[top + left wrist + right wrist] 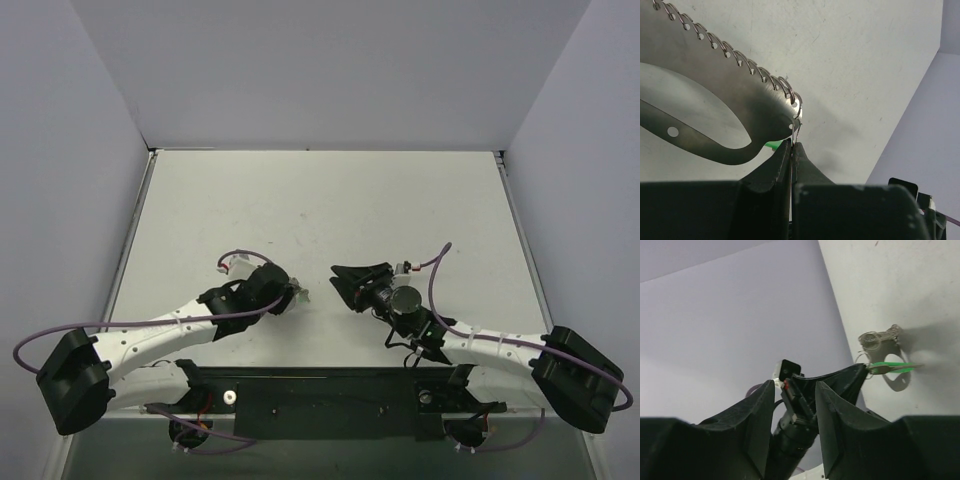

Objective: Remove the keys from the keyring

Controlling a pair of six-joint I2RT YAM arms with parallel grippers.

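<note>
Standing at the near edge, one sees the pale surface (pixel 320 200) carrying the whole arrangement, with both arms reaching inward toward its middle. The left arm (pixel 150 340) runs from the lower left corner, and the right arm (pixel 490 350) runs from the lower right. Their tips face each other, near but apart.

The right gripper (pixel 358 282) is partly open and holds nothing. In its own wrist view, open space lies between its two black fingers (pixel 760 415), and it points at the left arm's load without touching it.

The left gripper (pixel 292 296) has its jaws pressed together. The left wrist view shows them pinching the thin wire loop threaded through the hole at the narrow end of the keyring (pixel 755 100).

The keyring is a flat grey metal oblong with an oval opening and one scalloped edge. It extends from the left gripper's tip, and in the right wrist view its shadow falls to one side of it on the surface.

The keys (pixel 890 367) are a small piece with a bright green head, lying right at the left gripper's tip, in front of the grey loop. In the left wrist view only a sliver of green shows beside the jaws. How the piece joins the wire loop cannot be told.
</note>
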